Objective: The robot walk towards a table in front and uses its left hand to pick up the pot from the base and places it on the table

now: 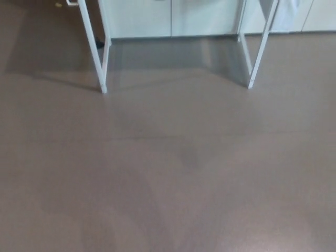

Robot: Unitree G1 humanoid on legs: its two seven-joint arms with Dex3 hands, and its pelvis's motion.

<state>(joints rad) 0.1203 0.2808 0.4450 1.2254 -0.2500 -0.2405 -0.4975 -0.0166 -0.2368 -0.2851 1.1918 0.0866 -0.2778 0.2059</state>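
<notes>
Head view, looking down over a floor toward the lower part of a table.

Floor (168, 178): grey-brown, smooth, faintly glossy. It fills most of the picture, from the near edge up to the far furniture. A thin, faint line crosses it at about mid-height. A softer, darker shadow lies under the table and to its left.

Table (93, 47): white frame only, at the top of the picture. Its top is cut off by the upper edge.
- Left leg pair (105, 68): a slanted bar and a nearly upright bar meet at one foot on the floor.
- Right leg pair (262, 44): the same form mirrored, with its foot on the floor.
- The two feet stand well apart.

Cabinets (173, 18): pale fronts behind the table, showing between the leg pairs and beyond them. A vertical seam runs between the doors.

Small dark item (100, 44): on the floor just behind the left leg pair, too small to identify.

Pot: not in view, so where it lies relative to either hand cannot be told.

Left hand, right hand: neither appears in the picture, so whether they are released, clenched or grasping cannot be told.
</notes>
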